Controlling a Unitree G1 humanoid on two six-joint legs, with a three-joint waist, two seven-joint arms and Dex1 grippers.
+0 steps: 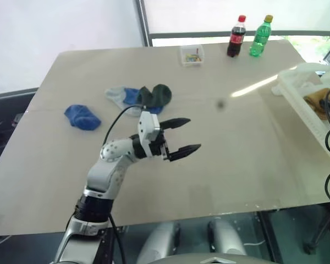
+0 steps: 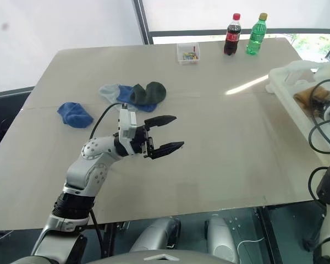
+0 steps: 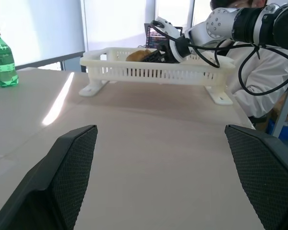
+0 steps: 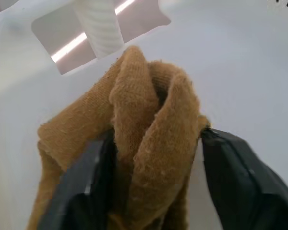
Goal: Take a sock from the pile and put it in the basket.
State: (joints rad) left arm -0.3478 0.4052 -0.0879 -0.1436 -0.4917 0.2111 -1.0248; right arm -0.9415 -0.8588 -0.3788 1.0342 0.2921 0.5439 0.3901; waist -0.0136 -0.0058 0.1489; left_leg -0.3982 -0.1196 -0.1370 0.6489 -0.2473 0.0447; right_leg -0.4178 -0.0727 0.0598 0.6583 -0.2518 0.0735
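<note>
One mustard-yellow knitted sock (image 4: 149, 143) sits inside the pale cream plastic basket (image 1: 297, 93) at the frame's right, between the right gripper's (image 4: 153, 177) parted fingers; it could snag and lift out again. Left gripper (image 1: 181, 136) hovers agape, empty.

Mustard sock (image 4: 149, 143) bunched inside cream basket (image 1: 297, 91) at table's right edge, grey, blue, dark-green pile (image 1: 140, 97) mid-table
</note>
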